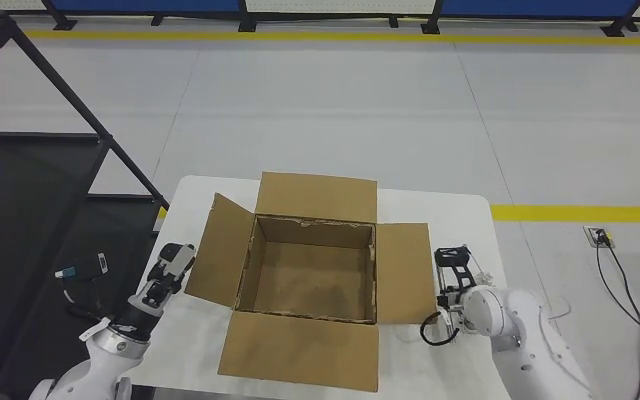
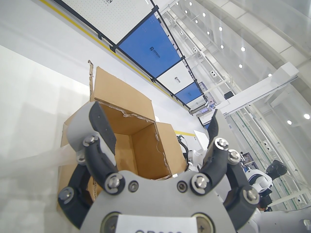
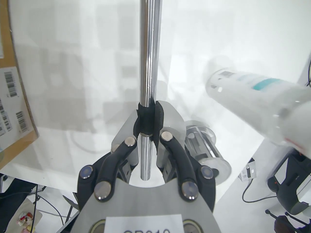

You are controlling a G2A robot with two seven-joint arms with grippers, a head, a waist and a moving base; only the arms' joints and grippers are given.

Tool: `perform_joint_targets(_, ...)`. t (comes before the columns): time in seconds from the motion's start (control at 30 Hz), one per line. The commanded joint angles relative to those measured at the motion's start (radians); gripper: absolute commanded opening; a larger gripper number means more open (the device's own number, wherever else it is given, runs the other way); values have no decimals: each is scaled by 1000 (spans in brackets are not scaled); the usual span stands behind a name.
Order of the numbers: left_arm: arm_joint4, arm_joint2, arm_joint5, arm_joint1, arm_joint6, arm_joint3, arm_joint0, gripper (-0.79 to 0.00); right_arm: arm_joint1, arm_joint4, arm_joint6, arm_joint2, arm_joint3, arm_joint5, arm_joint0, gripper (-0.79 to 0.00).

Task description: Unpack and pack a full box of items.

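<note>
I am looking down on the white rectangular table (image 1: 440, 212), which is carrying everything here. The brown cardboard box (image 1: 310, 275) is sitting in the middle of it, opening upward with all four flaps folded outward and its bare brown floor showing from above. The far flap is reaching toward the table's far edge, the near flap is lying toward the near edge, and the two side flaps are spreading toward the left and right edges. In the right wrist view, the outer face of one flap is showing white barcode labels.

The left gripper (image 1: 176, 258) (image 2: 155, 115) is hanging at the table's left edge, just beside the box's left flap. Its black fingers (image 2: 102, 127) are standing wide apart and holding nothing (through the gap I am seeing the box's torn corrugated rim). The right gripper (image 1: 452, 262) (image 3: 148, 117) is sitting near the table's right edge, just beside the right flap. Its black pads (image 3: 159, 117) are clamping a slim, shiny chrome metal rod (image 3: 149, 37), which is running straight out past the fingertips.
</note>
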State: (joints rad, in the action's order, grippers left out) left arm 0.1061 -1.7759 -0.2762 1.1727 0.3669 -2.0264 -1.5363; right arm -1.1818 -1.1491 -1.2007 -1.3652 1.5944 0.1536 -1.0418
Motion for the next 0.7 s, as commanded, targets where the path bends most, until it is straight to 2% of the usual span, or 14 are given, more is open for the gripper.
perform_joint_targets(0.0, 2, 3, 1, 0, 0, -2, 1, 0, 5, -6, 12, -38, 89, 11, -25, -785)
perform_joint_targets(0.23, 3, 6, -2, -2, 1, -7, 2, 0, 14, -47, 110, -138, 401, 68, -107, -785)
perform_joint_targets(0.37, 0, 0, -3, -2, -3, -10, -5, 0, 13, -58, 192, -140, 527, 63, -121, -785)
perform_joint_targets(0.5, -6, -7, -9, -3, -9, -14, -13, 0, 6, -10, 261, -63, 578, -11, -86, -785)
perform_joint_targets(0.67, -12, -22, -12, -3, -25, -21, -24, 0, -10, 29, 262, 116, 495, -118, 59, -785)
